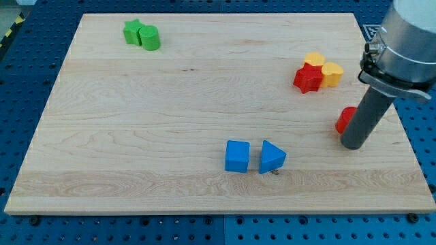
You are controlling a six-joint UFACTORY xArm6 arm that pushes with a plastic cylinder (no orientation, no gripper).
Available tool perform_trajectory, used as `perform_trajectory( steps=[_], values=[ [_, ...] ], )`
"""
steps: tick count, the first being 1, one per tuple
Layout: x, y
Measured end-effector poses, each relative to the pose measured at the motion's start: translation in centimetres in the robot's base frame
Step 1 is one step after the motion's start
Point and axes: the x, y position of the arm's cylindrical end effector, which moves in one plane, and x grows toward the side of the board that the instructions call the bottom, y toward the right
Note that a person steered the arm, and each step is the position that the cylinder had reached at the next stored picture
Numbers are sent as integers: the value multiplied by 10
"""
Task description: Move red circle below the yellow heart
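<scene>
Red circle (345,120) sits right beside my tip (354,145), touching the rod on the view's left, and the rod hides part of it. Yellow heart (332,73) sits up toward the view's top, next to a red star (308,79) and another yellow block (314,59). No claw here, just a plain rod holding nothing.

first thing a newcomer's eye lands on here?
Probably the thick dark rod at the view's right, with my tip down on the board and the red circle half hidden behind it on its left. Next, the tight cluster above: a red star touching two yellow blocks, and the blue pair at bottom centre.
</scene>
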Motion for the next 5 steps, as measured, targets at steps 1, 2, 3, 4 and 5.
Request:
perform_trajectory(
  steps=[1, 2, 3, 4, 5],
  values=[
    [-14, 1],
    [-39, -25],
    [-63, -26],
    [-79, -40],
    [-98, -65]
  ],
)
